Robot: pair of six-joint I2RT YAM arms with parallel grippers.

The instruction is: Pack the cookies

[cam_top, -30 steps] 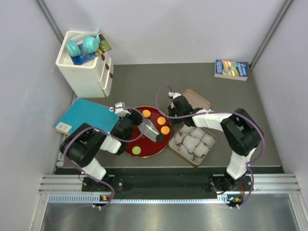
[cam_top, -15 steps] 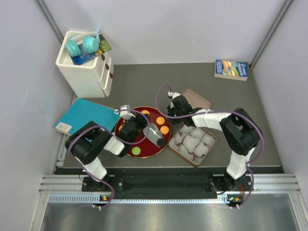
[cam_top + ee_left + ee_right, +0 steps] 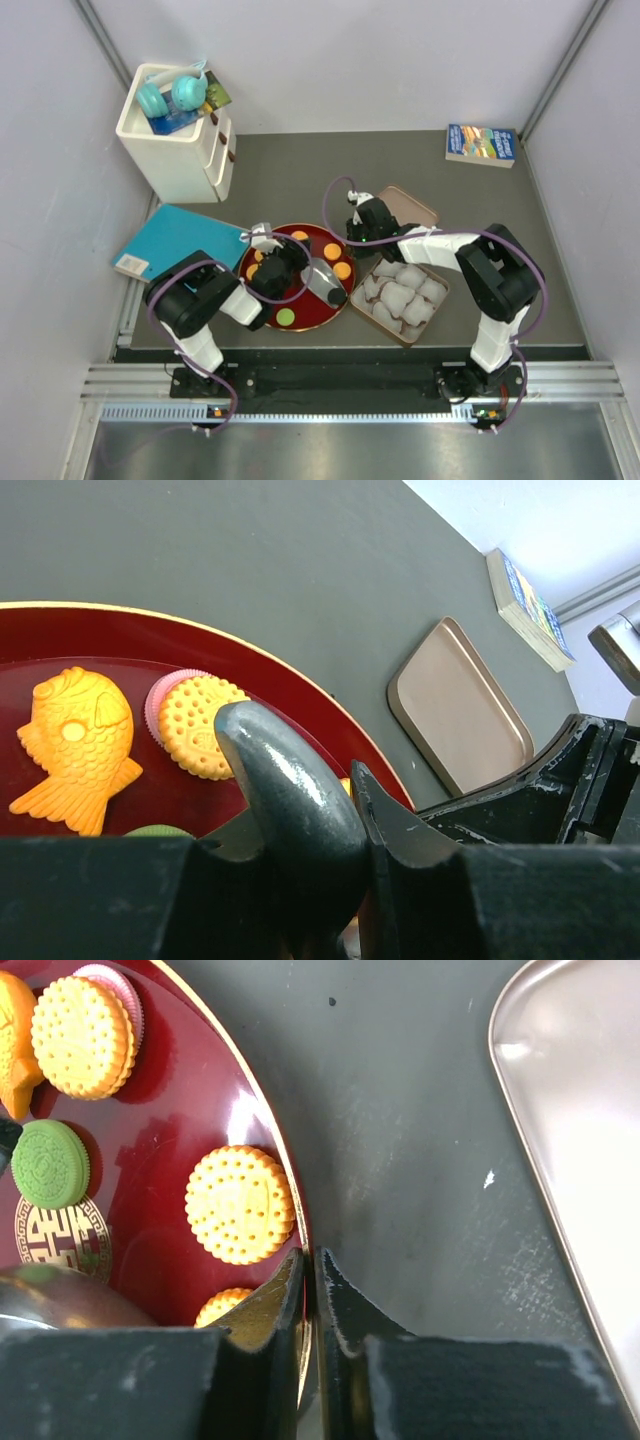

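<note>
We saw left pincer [image 3: 330, 830] clamped on grey metal scoop [image 3: 280, 770]; right pincer [image 3: 310, 1260] nipped dark-red round plate [image 3: 200, 1110]; grey matte tabletop [image 3: 400, 1110] beyond, pale walls [image 3: 350, 60].

The setting is looking like a robotics lab test cell rather than a home or shop. Plain white panel walls [image 3: 350, 60] are boxing in a dark grey matte surface [image 3: 300, 170] on three sides. A ribbed aluminium rail [image 3: 350, 395] is running along the near edge. It is carrying a black-and-white left robot arm [image 3: 190, 300] and a matching right robot arm [image 3: 495, 280], both trailing thin purple cables [image 3: 335, 190]. A white drawer box [image 3: 175, 150], a colourful paperback book [image 3: 481, 145] and a flat teal notebook [image 3: 180, 238] are lying scattered around.
</note>
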